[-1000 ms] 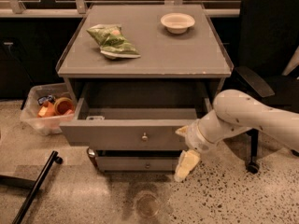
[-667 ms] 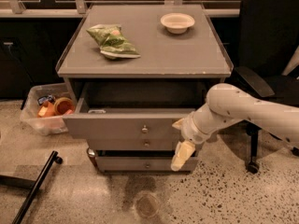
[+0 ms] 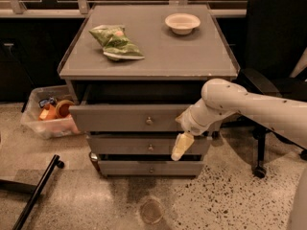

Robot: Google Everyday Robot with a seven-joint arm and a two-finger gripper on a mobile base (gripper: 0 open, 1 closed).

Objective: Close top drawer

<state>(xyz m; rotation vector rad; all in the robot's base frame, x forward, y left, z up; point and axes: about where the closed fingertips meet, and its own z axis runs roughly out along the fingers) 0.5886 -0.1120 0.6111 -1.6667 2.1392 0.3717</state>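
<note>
Now the fingers [image 3: 182, 146], wide apart and empty, hang just below the partly open top drawer's [image 3: 125, 118] right front.

the top drawer [image 3: 120, 119] is grey; the cream pincer [image 3: 181, 146] hangs by its right front. green bag [image 3: 116, 42] and cream bowl [image 3: 182, 23] on grey table [image 3: 192, 56]; floor [image 3: 230, 200] speckled black.

Speckled floor [image 3: 230, 200], black office chair [image 3: 276, 37]

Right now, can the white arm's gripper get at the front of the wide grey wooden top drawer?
Probably yes: the gripper hangs just by the right end of the top drawer, nothing visible between.
</note>
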